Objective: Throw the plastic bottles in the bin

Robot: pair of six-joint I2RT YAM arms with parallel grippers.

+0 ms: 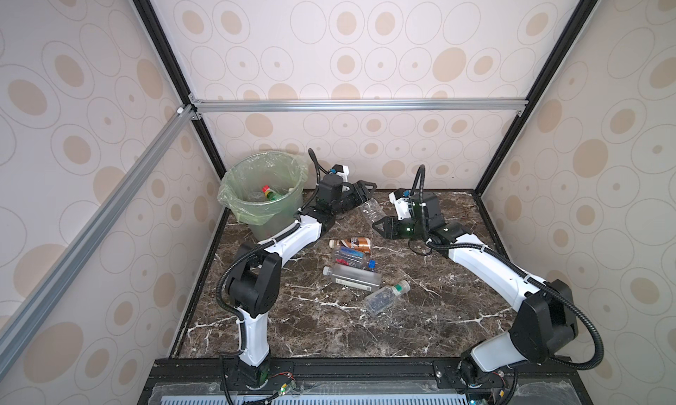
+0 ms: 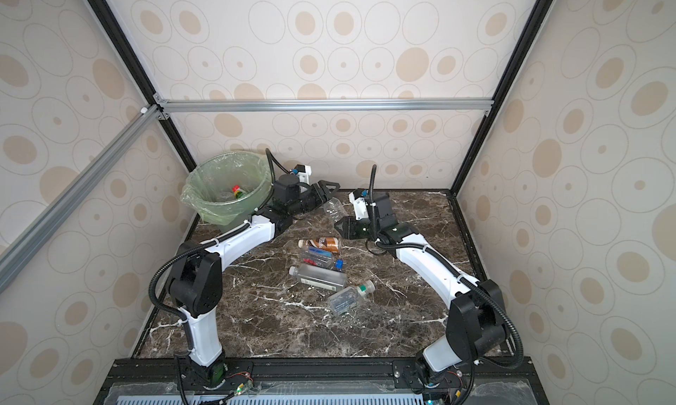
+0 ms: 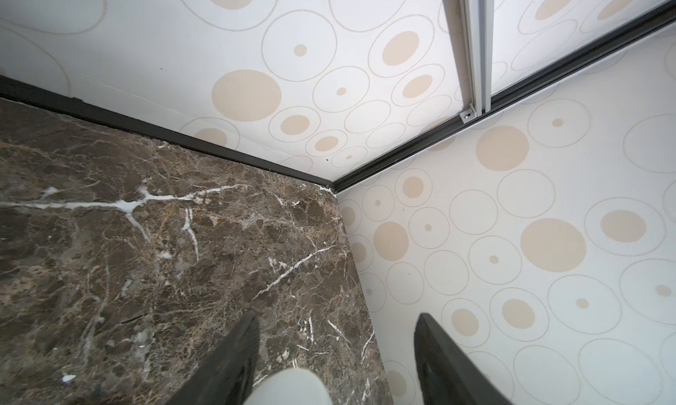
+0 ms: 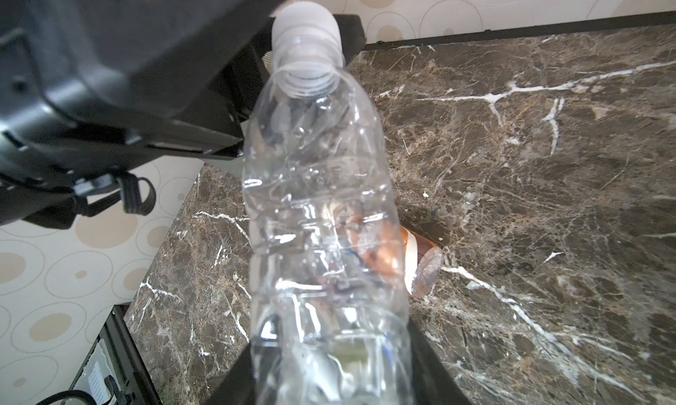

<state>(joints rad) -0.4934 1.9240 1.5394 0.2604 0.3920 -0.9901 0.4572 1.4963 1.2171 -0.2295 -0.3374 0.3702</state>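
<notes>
My right gripper [image 1: 380,222] [image 4: 333,348] is shut on the base of a clear, crumpled plastic bottle [image 1: 372,209] [image 4: 318,202], held above the table. Its white cap [image 3: 289,386] points into my left gripper [image 1: 367,194] [image 3: 336,317]. That gripper is open; the cap sits between its fingers with a gap on each side. Several more plastic bottles lie mid-table: a brown-labelled one [image 1: 353,243], a blue-and-red-labelled one [image 1: 351,258], a square clear one [image 1: 355,278] and a green-capped one [image 1: 386,297]. The bin [image 1: 270,220] [image 2: 223,209] stands at the back left, with a red-capped bottle [image 1: 269,192] inside.
The dark marble table [image 1: 420,311] is enclosed by patterned walls on three sides. The left arm's forearm [image 1: 292,235] lies close against the bin's front. A black frame rail [image 1: 347,366] runs along the near edge.
</notes>
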